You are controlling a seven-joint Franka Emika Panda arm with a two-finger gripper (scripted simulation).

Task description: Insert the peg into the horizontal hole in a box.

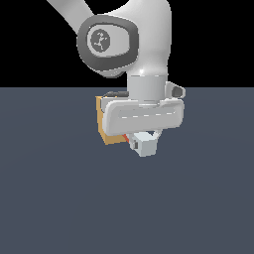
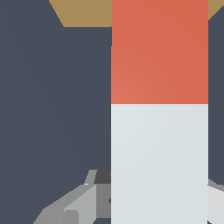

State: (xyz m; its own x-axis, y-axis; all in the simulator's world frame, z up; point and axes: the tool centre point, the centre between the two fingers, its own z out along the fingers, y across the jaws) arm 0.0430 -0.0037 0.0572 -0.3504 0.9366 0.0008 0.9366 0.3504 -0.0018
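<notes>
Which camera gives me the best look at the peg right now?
The wrist view: the peg fills the frame lengthwise, its red end towards the box. The exterior view shows only its pale butt end and a sliver of red below the hand; the arm hides the rest.

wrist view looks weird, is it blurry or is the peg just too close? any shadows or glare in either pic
Wrist view: sharp, no blur; the peg just sits very close and is cropped. Exterior view: flat, even render, no glare, no cast shadows on the floor, and the gripper hides most of the box.
</notes>
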